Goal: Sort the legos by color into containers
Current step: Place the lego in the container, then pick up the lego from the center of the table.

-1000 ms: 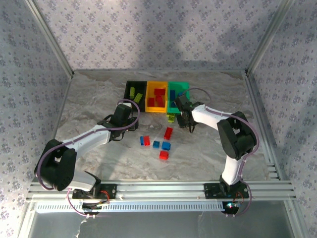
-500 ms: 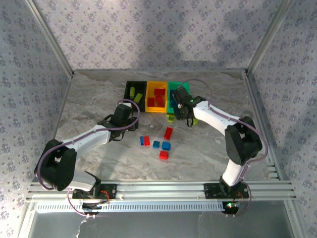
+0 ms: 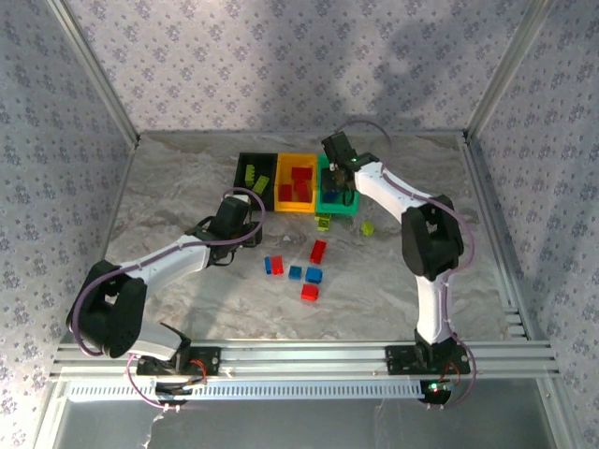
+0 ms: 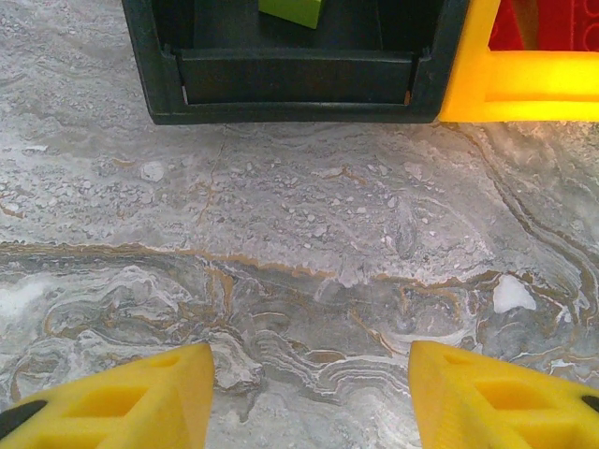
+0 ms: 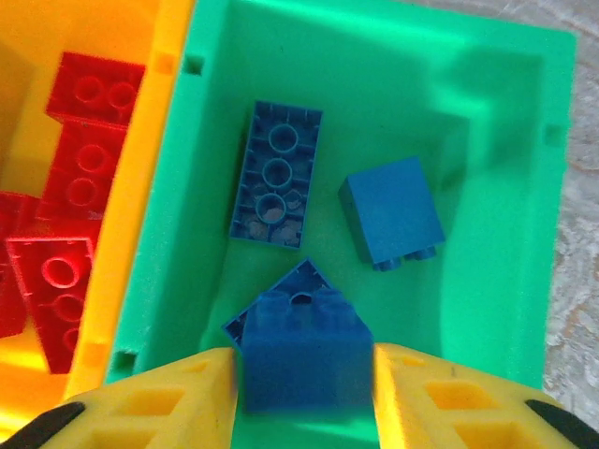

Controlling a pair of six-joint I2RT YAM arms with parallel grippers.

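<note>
My right gripper (image 3: 339, 183) hangs over the teal-green bin (image 5: 524, 187). Its yellow fingers (image 5: 168, 393) stand open about a brick's width apart. A blurred blue brick (image 5: 304, 360) sits loose between them. Three more blue bricks (image 5: 276, 173) lie on the bin floor below. My left gripper (image 4: 309, 393) is open and holds nothing, low over bare table just in front of the black bin (image 4: 295, 75), which holds lime bricks (image 3: 255, 173). The yellow-orange bin (image 3: 297, 208) holds red bricks (image 5: 80, 178). Loose on the table are red (image 3: 318, 251), blue (image 3: 314, 275) and lime (image 3: 323, 223) bricks.
A lone lime brick (image 3: 368, 227) lies right of the bins. The loose bricks cluster between the two arms, with a red one (image 3: 310, 293) nearest the front. Metal frame posts and patterned walls enclose the marble table (image 3: 168, 187).
My right arm swung from the table in front of the bins up and back over the teal-green bin, carrying the blue brick. The left arm stayed still.
</note>
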